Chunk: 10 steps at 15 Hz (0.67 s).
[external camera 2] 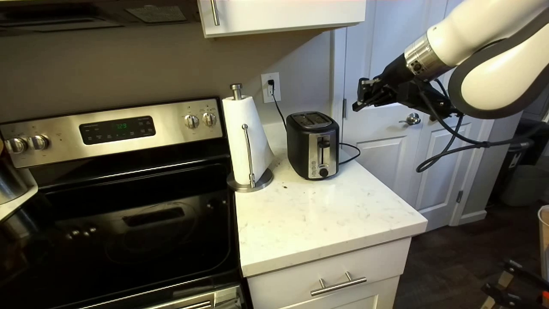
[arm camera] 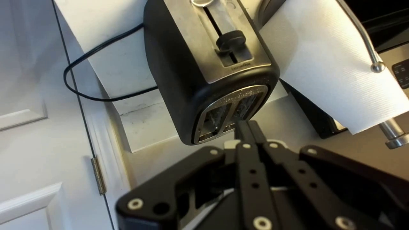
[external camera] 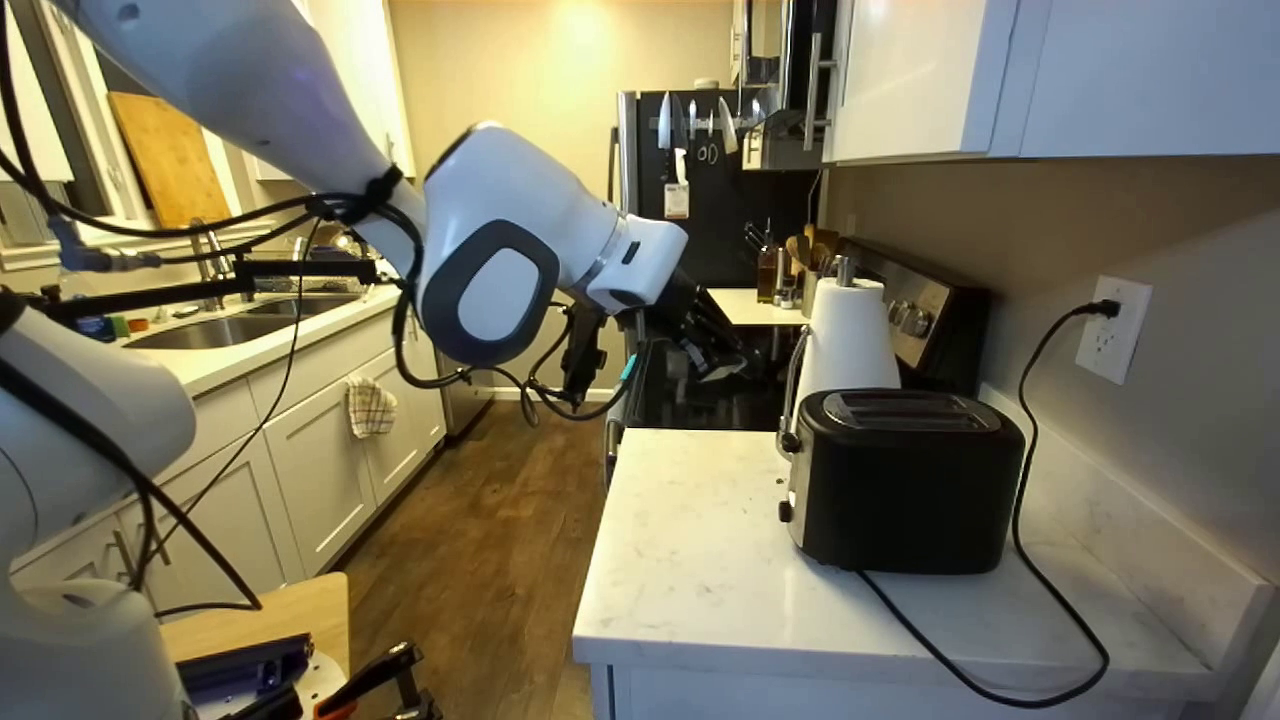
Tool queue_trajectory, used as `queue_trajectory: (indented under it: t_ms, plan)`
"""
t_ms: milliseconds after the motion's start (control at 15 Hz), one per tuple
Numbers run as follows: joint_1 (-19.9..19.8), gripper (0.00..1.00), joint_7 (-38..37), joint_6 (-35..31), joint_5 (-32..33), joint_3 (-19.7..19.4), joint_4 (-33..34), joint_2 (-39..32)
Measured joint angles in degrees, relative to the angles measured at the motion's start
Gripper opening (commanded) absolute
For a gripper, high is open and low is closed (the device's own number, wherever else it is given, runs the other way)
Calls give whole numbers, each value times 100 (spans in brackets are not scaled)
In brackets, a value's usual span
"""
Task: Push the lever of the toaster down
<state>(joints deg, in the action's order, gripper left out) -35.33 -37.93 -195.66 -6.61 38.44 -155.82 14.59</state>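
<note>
The black toaster (external camera: 910,490) stands upright on the counter; it also shows in an exterior view (external camera 2: 300,146) and in the wrist view (arm camera: 179,64). Its silvery end face holds the dark lever (external camera 2: 324,143), high in its slot. The lever also shows in the wrist view (arm camera: 230,40) and as a small tab in profile in an exterior view (external camera: 790,442). My gripper (arm camera: 249,123) is shut and empty, its fingertips together. In both exterior views the gripper (external camera: 738,366) (external camera 2: 359,96) hangs in the air, apart from the toaster and higher than the lever.
A paper towel roll on a holder (external camera 2: 246,137) stands close beside the toaster. A round knob (external camera 2: 324,172) sits below the lever. The black cord (arm camera: 110,100) loops behind the toaster. The stove (external camera 2: 128,214) adjoins the counter (external camera 2: 326,214). A white cabinet (external camera 2: 283,17) hangs overhead.
</note>
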Motion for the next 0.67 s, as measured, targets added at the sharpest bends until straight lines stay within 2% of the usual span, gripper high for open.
queue_trajectory:
  t_ms: [267, 667]
  plan:
    - [-655, 0, 0, -243, -208, 793, 114, -170]
    - [-1516, 0, 0, -214, -269, 1768, 726, -281]
